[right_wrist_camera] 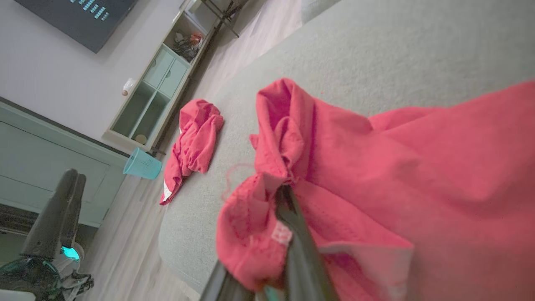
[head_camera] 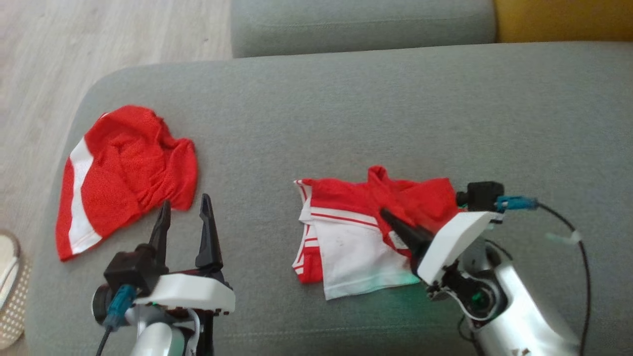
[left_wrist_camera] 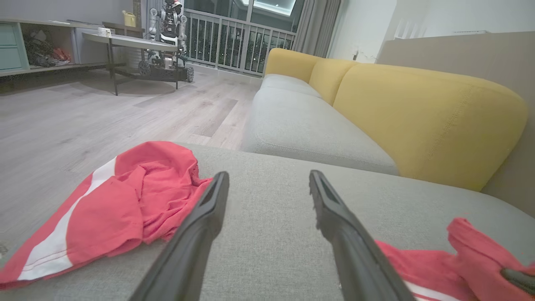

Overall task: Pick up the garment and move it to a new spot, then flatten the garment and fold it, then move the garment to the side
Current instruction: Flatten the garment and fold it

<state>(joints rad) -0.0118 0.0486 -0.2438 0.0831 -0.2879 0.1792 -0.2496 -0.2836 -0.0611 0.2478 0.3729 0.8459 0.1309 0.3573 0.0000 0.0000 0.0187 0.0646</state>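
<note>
A red and white garment (head_camera: 356, 232) lies crumpled on the grey cushion (head_camera: 346, 109), right of centre. My right gripper (head_camera: 390, 217) is shut on a red fold of the garment (right_wrist_camera: 376, 167); in the right wrist view the cloth bunches over the closed fingertips (right_wrist_camera: 288, 200). My left gripper (head_camera: 185, 202) stands open above the cushion, nothing between its fingers (left_wrist_camera: 209, 217), just right of a second garment. The held garment's edge (left_wrist_camera: 472, 251) shows at the lower right of the left wrist view.
A second red garment with a white stripe (head_camera: 123, 173) lies crumpled near the cushion's left end. Wooden floor (head_camera: 74, 39) drops off beyond that edge. A yellow backrest (left_wrist_camera: 418, 117) runs along the far side. A blue basket (right_wrist_camera: 142, 164) stands on the floor.
</note>
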